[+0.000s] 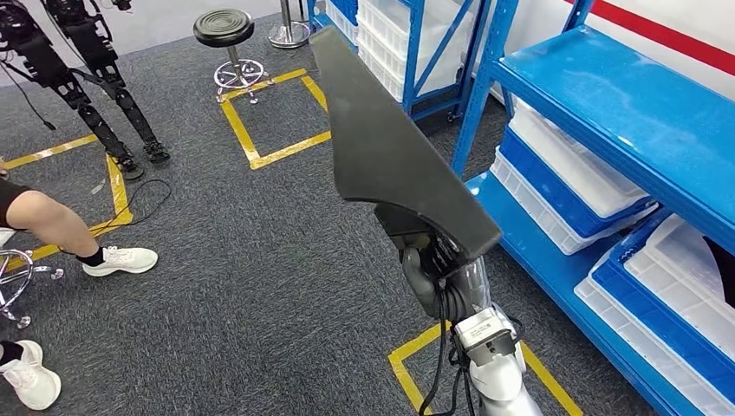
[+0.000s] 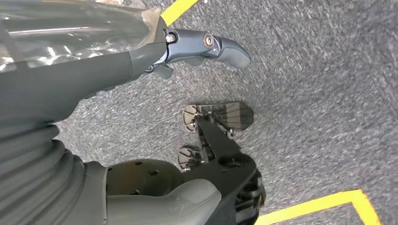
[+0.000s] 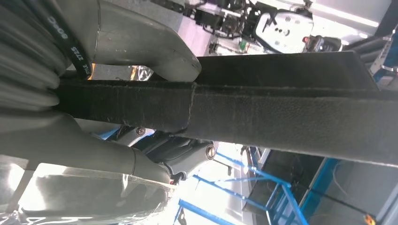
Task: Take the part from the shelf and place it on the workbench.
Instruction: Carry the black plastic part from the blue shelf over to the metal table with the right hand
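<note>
1. White lettering on a black cable in the right wrist view's upper left reads roughly "27S"; the rest is too cut off to read, and the part itself bears no label.
2. Dark, matte and foam-like, the part (image 1: 390,147) is a long flat panel with a curved edge, running from the upper middle of the head view down to the centre, wider at its lower end.
3. Its edge in the right wrist view (image 3: 281,112) is a thick, rough black band with a thin vertical seam.
4. The right robot hand (image 1: 433,260) grips the part's lower end in mid-air above the grey carpet (image 1: 243,286); in the right wrist view (image 3: 117,154), grey fingers (image 3: 145,47) clamp it from both sides.
5. The left robot hand (image 2: 187,51) hangs over the carpet holding nothing, its dark fingers extended.
6. Blue shelving (image 1: 607,113) with white bins (image 1: 572,173) fills the right of the head view, beside the part.
7. Yellow tape (image 1: 260,156) marks squares on the floor.
</note>
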### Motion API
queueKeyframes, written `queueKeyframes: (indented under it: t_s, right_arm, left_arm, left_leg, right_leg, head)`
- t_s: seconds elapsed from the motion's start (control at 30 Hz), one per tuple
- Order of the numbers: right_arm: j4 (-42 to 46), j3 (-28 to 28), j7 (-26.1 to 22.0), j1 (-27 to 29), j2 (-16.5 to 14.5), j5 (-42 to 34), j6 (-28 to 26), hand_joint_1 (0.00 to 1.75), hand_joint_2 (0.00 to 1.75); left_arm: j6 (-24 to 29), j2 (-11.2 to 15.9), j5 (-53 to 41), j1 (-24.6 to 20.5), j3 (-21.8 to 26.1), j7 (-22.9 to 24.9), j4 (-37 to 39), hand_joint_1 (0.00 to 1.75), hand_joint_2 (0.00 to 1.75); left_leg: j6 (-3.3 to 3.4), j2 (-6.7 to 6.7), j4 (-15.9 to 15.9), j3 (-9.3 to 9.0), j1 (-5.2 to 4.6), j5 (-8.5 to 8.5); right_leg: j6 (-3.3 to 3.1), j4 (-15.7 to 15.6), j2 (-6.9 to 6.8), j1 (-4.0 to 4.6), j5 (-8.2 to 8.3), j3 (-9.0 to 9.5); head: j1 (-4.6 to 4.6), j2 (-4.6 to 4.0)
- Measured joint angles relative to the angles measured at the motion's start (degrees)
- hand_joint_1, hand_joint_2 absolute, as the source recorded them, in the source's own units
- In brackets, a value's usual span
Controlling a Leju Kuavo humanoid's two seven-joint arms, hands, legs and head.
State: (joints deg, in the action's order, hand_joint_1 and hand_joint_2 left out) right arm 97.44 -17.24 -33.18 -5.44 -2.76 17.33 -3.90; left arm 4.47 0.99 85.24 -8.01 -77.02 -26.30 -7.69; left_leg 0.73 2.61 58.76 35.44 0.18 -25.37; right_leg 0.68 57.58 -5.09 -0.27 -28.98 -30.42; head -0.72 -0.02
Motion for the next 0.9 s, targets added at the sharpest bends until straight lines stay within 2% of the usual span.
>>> queueKeyframes:
  t_s: [0.03,0.07,0.1,0.13,0.17,0.23,0.27,0.3,0.33,0.4,0.43,0.47,0.5,0.57,0.6,0.63,0.7,0.73,0.77,0.8,0.83,0.9]
  right_arm:
    - [0.0,0.0,-0.1,0.1,0.0,0.0,-0.1,1.75,1.75]
    - [0.0,0.1,-0.1,0.2,0.0,-0.1,-0.1,1.75,1.75]
    - [0.0,0.1,-0.1,0.2,0.0,-0.2,-0.2,1.75,1.75]
    - [0.0,0.2,-0.1,0.3,0.0,-0.3,-0.2,1.75,1.75]
    - [0.1,0.2,-0.2,0.3,0.1,-0.4,-0.2,1.75,1.75]
    - [0.0,0.5,-0.2,0.5,0.1,-0.8,-0.2,1.75,1.75]
    - [0.0,0.6,-0.1,0.5,0.2,-0.9,-0.1,1.75,1.75]
    - [0.0,0.8,0.1,0.5,0.2,-1.1,-0.1,1.75,1.75]
    - [0.0,0.9,0.3,0.3,0.2,-1.3,0.0,1.75,1.75]
    - [-0.1,1.1,0.5,-0.2,0.1,-1.5,0.1,1.75,1.75]
    - [-0.1,1.1,0.6,-0.5,0.1,-1.5,0.1,1.75,1.75]
    - [-0.2,1.2,0.6,-0.6,0.1,-1.6,0.2,1.75,1.75]
    - [-0.3,1.2,0.6,-0.8,0.1,-1.6,0.3,1.75,1.75]
    - [-0.5,1.2,0.6,-1.1,0.0,-1.8,0.5,1.75,1.75]
    - [-0.6,1.2,0.6,-1.4,0.0,-1.9,0.7,1.75,1.75]
    - [-0.7,1.2,0.6,-1.6,0.0,-2.0,0.8,1.75,1.75]
    - [-0.9,1.2,0.4,-2.0,-0.1,-2.3,0.9,1.75,1.75]
    - [-1.0,1.2,0.4,-2.0,0.0,-2.4,0.9,1.75,1.75]
    - [-1.1,1.2,0.4,-2.1,0.0,-2.5,0.9,1.75,1.75]
    - [-1.3,1.2,0.4,-2.1,0.0,-2.6,0.9,1.75,1.75]
    - [-1.4,1.2,0.4,-2.1,0.0,-2.6,0.9,1.75,1.75]
    - [-1.5,1.2,0.4,-2.2,0.0,-2.7,0.8,1.75,1.75]
  left_arm:
    - [0.1,0.0,0.0,0.0,0.0,-0.1,0.0,0.0,1.75]
    - [0.2,0.0,0.0,0.0,0.0,-0.2,0.0,0.0,1.75]
    - [0.3,0.0,0.0,0.0,0.0,-0.2,0.0,0.0,1.75]
    - [0.4,0.0,0.0,0.0,0.0,-0.2,0.0,0.0,1.75]
    - [0.5,0.0,0.0,0.0,0.0,-0.3,0.0,0.0,1.75]
    - [0.8,0.0,0.0,-0.1,0.0,-0.3,0.0,0.0,1.75]
    - [0.9,0.0,0.1,-0.1,0.0,-0.3,0.0,0.0,1.75]
    - [1.0,0.0,0.1,-0.1,0.0,-0.2,0.0,0.0,1.75]
    - [1.1,0.0,0.2,-0.1,0.0,-0.1,0.0,0.0,1.75]
    - [1.2,-0.1,0.4,-0.1,0.0,0.0,0.0,0.0,1.75]
    - [1.2,-0.1,0.4,-0.1,0.0,0.0,0.0,0.0,1.75]
    - [1.3,-0.1,0.5,-0.1,0.0,0.1,0.0,0.0,1.75]
    - [1.3,-0.1,0.5,-0.1,0.0,0.1,0.0,0.0,1.75]
    - [1.4,0.0,0.7,0.0,0.0,0.2,0.1,0.0,1.75]
    - [1.5,0.0,0.8,0.1,0.0,0.2,0.1,0.0,1.75]
    - [1.6,0.0,1.0,0.1,0.0,0.2,0.1,0.0,1.75]
    - [1.8,0.0,1.1,0.0,0.0,0.2,0.2,0.0,1.75]
    - [1.9,0.0,1.2,0.0,0.0,0.2,0.2,0.0,1.75]
    - [2.0,0.0,1.3,0.1,0.0,0.2,0.2,0.0,1.75]
    - [2.0,0.0,1.3,0.1,0.0,0.2,0.2,0.0,1.75]
    - [2.0,0.0,1.4,0.1,0.0,0.2,0.2,0.0,1.75]
    - [2.0,0.0,1.5,0.1,0.0,0.2,0.2,0.0,1.75]
  left_leg:
    - [0.32,-0.6,-0.2,0.08,-0.09,0.08]
    - [0.67,-1.11,-0.4,-0.04,-0.05,0.23]
    - [1.08,-1.64,-0.7,-0.22,0.03,0.43]
    - [1.49,-2.14,-1.0,-0.43,0.15,0.62]
    - [1.8,-2.65,-1.2,-0.59,0.26,0.73]
    - [2.08,-3.9,-1.2,-0.6,0.22,0.69]
    - [2.1,-4.61,-1.2,-0.61,0.19,0.67]
    - [2.11,-5.36,-1.1,-0.63,0.17,0.66]
    - [2.08,-6.11,-1.1,-0.71,0.16,0.65]
    - [1.87,-7.55,-0.9,-0.84,0.1,0.53]
    - [1.66,-8.14,-0.7,-0.79,0.03,0.43]
    - [1.39,-8.6,-0.6,-0.65,-0.04,0.37]
    - [1.08,-9.0,-0.6,-0.48,-0.04,0.37]
    - [0.51,-9.47,-0.6,-0.15,0.19,0.43]
    - [0.23,-8.71,0.0,0.11,0.23,0.02]
    - [-0.04,-7.39,1.5,0.81,0.22,-0.94]
    - [-0.56,-4.15,8.2,3.95,0.26,-4.41]
    - [-0.75,-3.33,12.2,6.03,0.38,-6.06]
    - [-0.87,-2.97,15.2,7.68,0.49,-6.98]
    - [-0.9,-2.81,16.3,8.36,0.54,-6.8]
    - [-0.83,-2.64,14.7,7.69,0.55,-5.46]
    - [-0.41,-1.21,6.5,3.51,0.36,-1.68]
  right_leg:
    - [0.28,-0.1,-0.46,0.07,-0.07,0.12]
    - [0.58,0.0,-0.37,0.08,-0.3,0.06]
    - [0.7,0.9,0.38,0.08,-0.88,-0.23]
    - [0.63,2.9,1.58,0.07,-1.98,-1.11]
    - [0.36,6.3,3.04,-0.03,-3.5,-2.71]
    - [-0.06,14.1,4.57,-0.11,-6.42,-6.73]
    - [0.07,16.5,4.76,-0.11,-6.91,-8.21]
    - [0.45,16.6,4.86,-0.12,-6.42,-8.6]
    - [0.95,14.4,5.01,-0.15,-5.04,-7.83]
    - [1.76,6.3,6.37,-0.41,-1.3,-4.36]
    - [1.73,3.1,7.02,-0.54,0.05,-2.89]
    - [1.45,1.1,7.52,-0.58,0.78,-2.04]
    - [0.99,0.6,7.6,-0.51,1.01,-1.8]
    - [0.17,0.4,6.69,-0.52,1.31,-1.61]
    - [-0.22,0.3,6.24,-0.64,1.42,-1.5]
    - [-0.6,0.2,5.75,-0.76,1.47,-1.39]
    - [-1.17,0.1,4.65,-0.59,1.33,-1.21]
    - [-1.35,0.1,4.03,-0.42,1.23,-1.18]
    - [-1.45,0.2,3.39,-0.27,1.15,-1.16]
    - [-1.54,0.2,2.77,-0.18,1.07,-1.13]
    - [-1.57,0.2,2.19,-0.12,0.96,-1.04]
    - [-1.49,0.1,1.14,0.0,0.66,-0.67]
  head:
    - [0.04,0.0]
    - [0.04,0.0]
    - [0.09,0.0]
    - [0.15,0.0]
    - [0.26,0.0]
    - [0.4,0.0]
    - [0.43,0.0]
    - [0.44,0.0]
    - [0.44,0.0]
    - [0.46,0.0]
    - [0.46,-0.01]
    - [0.43,-0.01]
    - [0.39,0.0]
    - [0.34,0.0]
    - [0.25,0.0]
    - [0.08,0.0]
    - [-0.23,0.0]
    - [-0.28,0.0]
    - [-0.27,0.0]
    - [-0.29,0.0]
    - [-0.29,0.0]
    - [-0.3,-0.01]
